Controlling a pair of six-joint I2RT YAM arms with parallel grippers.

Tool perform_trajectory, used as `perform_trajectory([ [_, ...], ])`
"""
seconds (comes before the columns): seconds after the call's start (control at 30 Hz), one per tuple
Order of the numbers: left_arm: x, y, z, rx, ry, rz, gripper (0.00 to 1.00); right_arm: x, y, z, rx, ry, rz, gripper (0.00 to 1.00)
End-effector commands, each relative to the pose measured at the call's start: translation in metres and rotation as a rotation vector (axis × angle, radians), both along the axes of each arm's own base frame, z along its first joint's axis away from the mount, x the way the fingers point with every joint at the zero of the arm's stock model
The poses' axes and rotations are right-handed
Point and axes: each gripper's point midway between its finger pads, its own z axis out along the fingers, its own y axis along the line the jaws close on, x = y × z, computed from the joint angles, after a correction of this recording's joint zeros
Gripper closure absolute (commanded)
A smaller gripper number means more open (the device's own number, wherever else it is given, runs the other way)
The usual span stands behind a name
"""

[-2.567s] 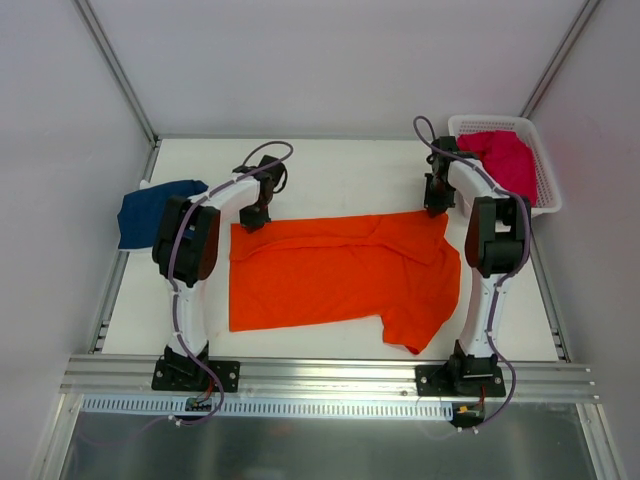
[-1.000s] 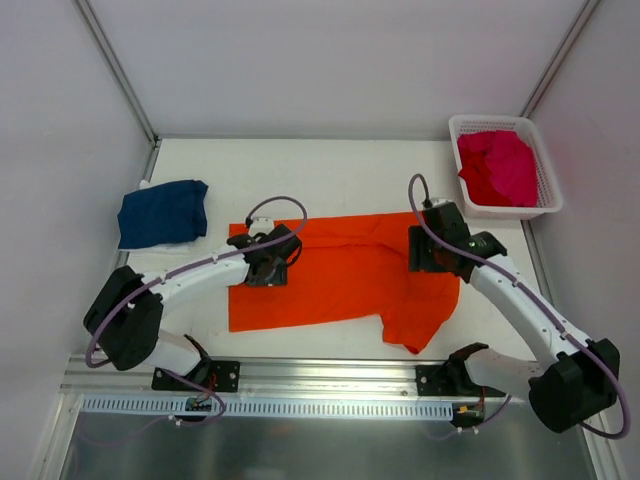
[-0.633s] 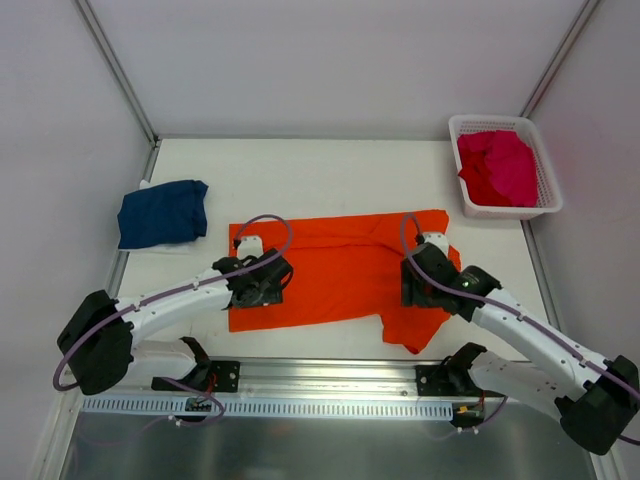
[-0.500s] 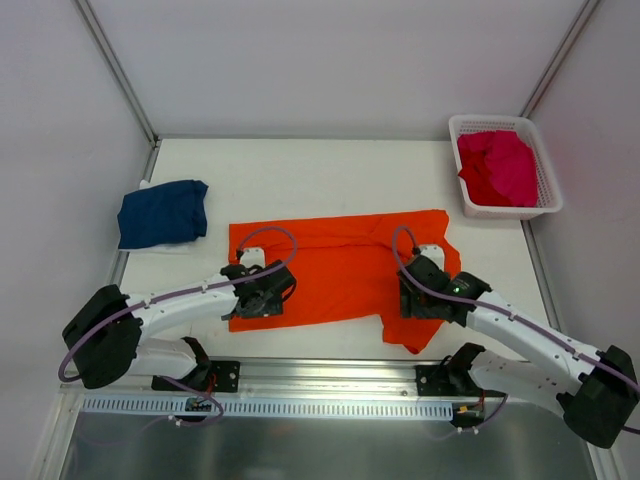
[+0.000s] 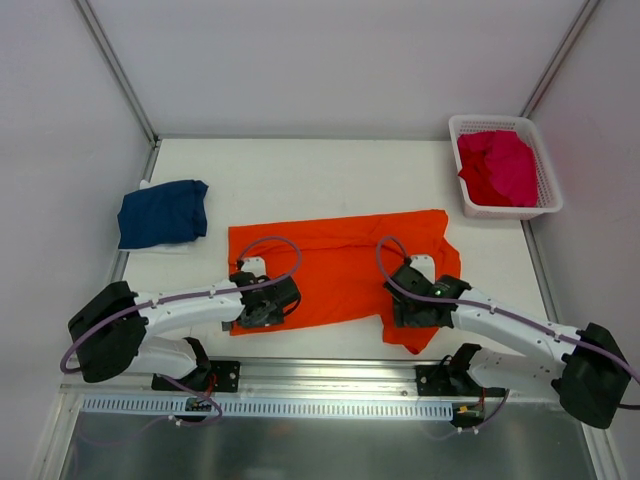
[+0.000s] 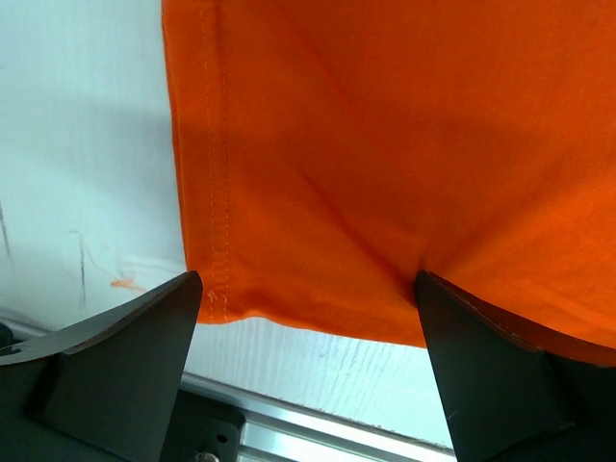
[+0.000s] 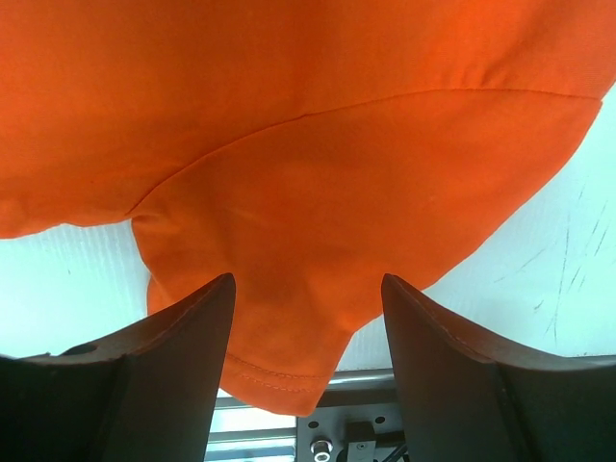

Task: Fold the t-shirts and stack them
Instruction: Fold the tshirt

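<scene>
Both arms reach over the near edge of the orange t-shirt (image 5: 340, 265), spread flat mid-table: left gripper (image 6: 308, 281) wide open at the hem corner, right gripper (image 7: 306, 281) parted above the sleeve. Uneven pinches, or one missing the cloth, could skew the fold.

Spread-out orange cloth t-shirt (image 5: 330, 265) is lying on the flat white table (image 5: 330, 170), toward its front edge. Folded navy blue cloth t-shirt (image 5: 162, 212) is sitting just to its left, further back. White plastic lattice basket (image 5: 543, 190) is standing at the back right corner, with crumpled magenta-pink cloth shirts (image 5: 497, 165) lying in it. Black two-finger left gripper (image 5: 262, 306) is hanging over the orange shirt's front left corner, black two-finger right gripper (image 5: 412, 306) over its front right sleeve.
</scene>
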Motion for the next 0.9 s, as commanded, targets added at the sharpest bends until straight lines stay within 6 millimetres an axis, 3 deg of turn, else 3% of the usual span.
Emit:
perform_trajectory([
  [0.0, -0.025, 0.03, 0.005, 0.114, 0.067, 0.029, 0.06, 0.0, 0.0, -0.005, -0.005, -0.005, -0.027, 0.34],
  [0.33, -0.047, 0.054, 0.032, 0.125, 0.033, 0.106, 0.05, -0.012, 0.007, -0.018, -0.006, 0.032, -0.008, 0.34],
  [0.57, -0.058, 0.05, 0.028, 0.136, 0.057, 0.09, 0.05, -0.027, 0.007, -0.01, -0.021, 0.022, 0.006, 0.34],
  [0.87, -0.071, 0.045, 0.018, 0.189, 0.061, 0.103, 0.08, -0.04, 0.003, -0.016, -0.035, 0.03, 0.014, 0.34],
])
